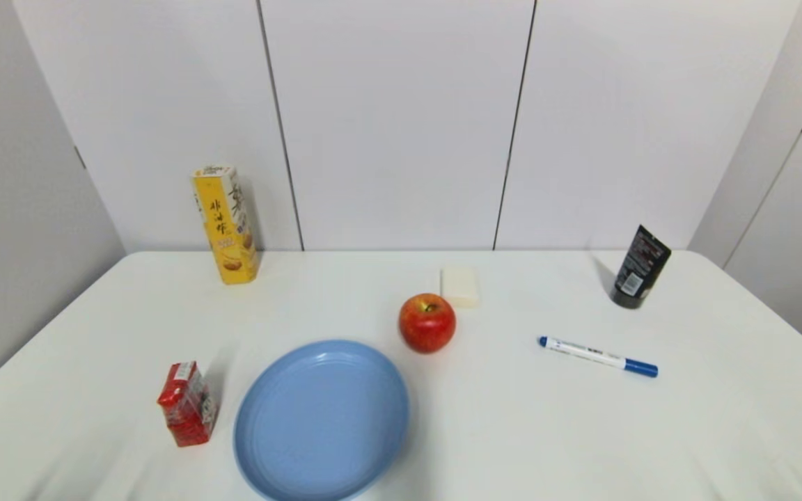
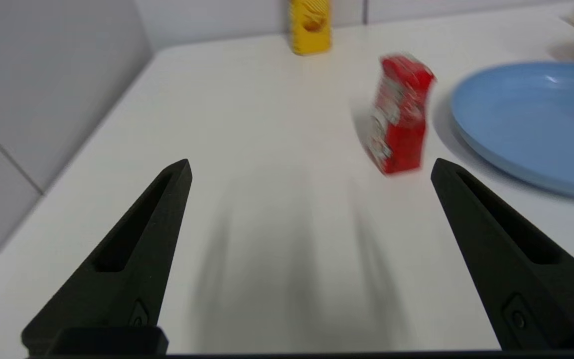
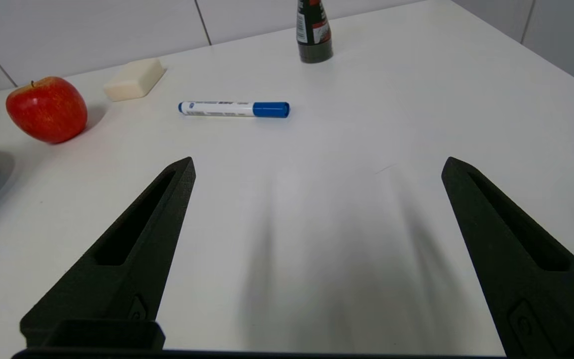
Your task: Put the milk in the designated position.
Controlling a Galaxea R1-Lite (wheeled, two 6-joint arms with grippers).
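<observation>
The milk (image 1: 188, 403), a small red carton with a white label on top, stands upright at the table's front left, just left of the blue plate (image 1: 321, 419). The left wrist view shows the milk (image 2: 400, 115) a short way ahead of my left gripper (image 2: 312, 167), whose fingers are spread wide with nothing between them; the blue plate (image 2: 536, 124) lies beside the carton. My right gripper (image 3: 317, 164) is open too and hovers empty over bare table on the right side. Neither arm shows in the head view.
A red apple (image 1: 427, 322) sits behind the plate, with a cream soap bar (image 1: 460, 286) behind it. A tall yellow snack box (image 1: 227, 224) stands at the back left, a black tube (image 1: 640, 267) at the back right. A blue-capped marker (image 1: 598, 355) lies right of centre.
</observation>
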